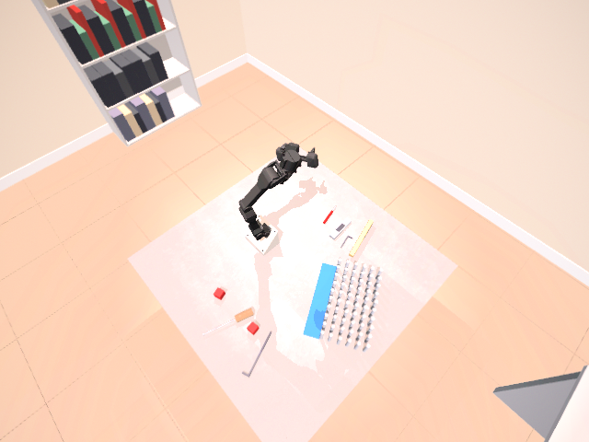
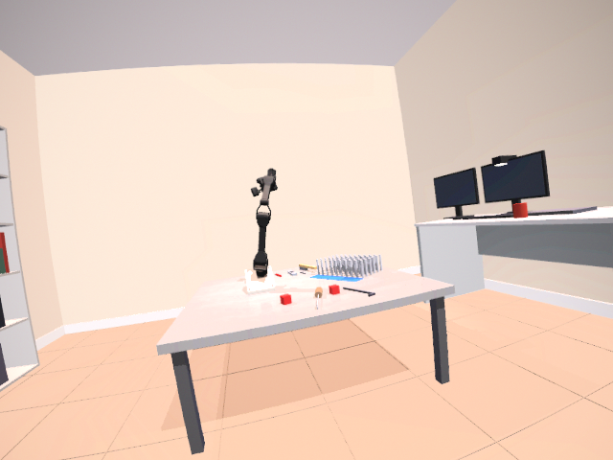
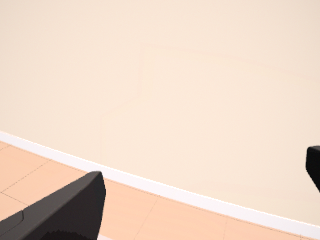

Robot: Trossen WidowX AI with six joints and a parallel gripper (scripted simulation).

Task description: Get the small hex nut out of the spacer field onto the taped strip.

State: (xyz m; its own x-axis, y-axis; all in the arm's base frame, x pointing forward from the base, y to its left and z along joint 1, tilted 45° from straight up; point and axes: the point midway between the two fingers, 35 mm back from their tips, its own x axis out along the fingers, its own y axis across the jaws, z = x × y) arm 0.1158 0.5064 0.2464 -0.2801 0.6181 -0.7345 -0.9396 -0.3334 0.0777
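Note:
My gripper (image 3: 206, 170) is open and empty, raised high above the table and facing the wall. The standing metal spacers (image 1: 365, 347) (image 2: 349, 265) form a dense field of upright posts. The blue taped strip (image 1: 319, 296) (image 2: 336, 278) lies along the field's side; no nut can be made out on it. The nut is not visible among the spacers. A long dark rod with a bent end (image 1: 259, 352) (image 2: 358, 290) lies away from the field. A small L-shaped key (image 1: 345, 241) lies near the field's far end. A screwdriver (image 1: 244, 315) (image 2: 318, 292) with an orange handle lies near the red cubes.
One red cube (image 1: 219, 293) (image 2: 285, 299) and another red cube (image 1: 252, 328) (image 2: 333, 289) lie near the screwdriver. A yellow bar (image 1: 361, 238) (image 2: 306, 266), a grey-white device (image 1: 340, 228) and a red pen (image 1: 328, 216) lie beyond the field's far end.

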